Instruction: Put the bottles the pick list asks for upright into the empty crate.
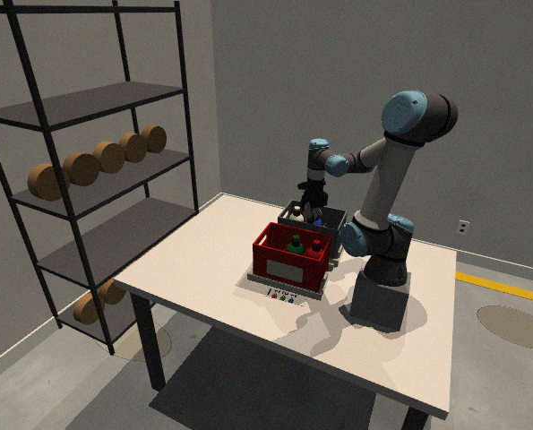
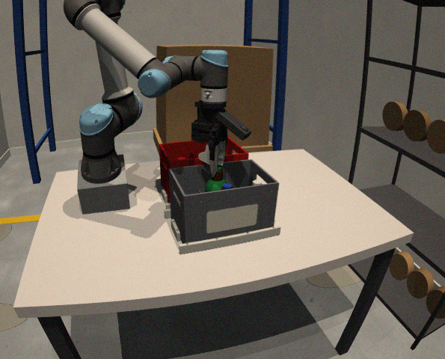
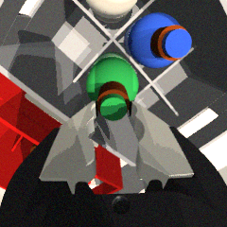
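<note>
My gripper (image 1: 313, 216) (image 2: 216, 170) (image 3: 113, 102) is shut on the neck of a green bottle (image 2: 213, 185) (image 3: 113, 78), upright and low inside the grey crate (image 2: 193, 216). A blue bottle (image 1: 317, 222) (image 2: 226, 186) (image 3: 147, 43) and a white bottle (image 1: 296, 215) (image 2: 258, 181) (image 3: 113, 7) stand in other compartments there. The red crate (image 1: 261, 263) (image 2: 166, 173) (image 3: 9, 106) holds a green bottle (image 1: 295, 248) and a red bottle (image 1: 314, 252). The pick list (image 1: 287, 299) shows red, green and blue marks; its numbers are too small to read.
Both crates stand close together on the table (image 1: 187, 259) (image 2: 330, 209), within low grey edge strips. Thin dividers part the grey crate, and its walls rise around the fingers. The arm's base (image 1: 380, 300) (image 2: 104, 197) stands beside the crates. A black shelf rack is beyond the table.
</note>
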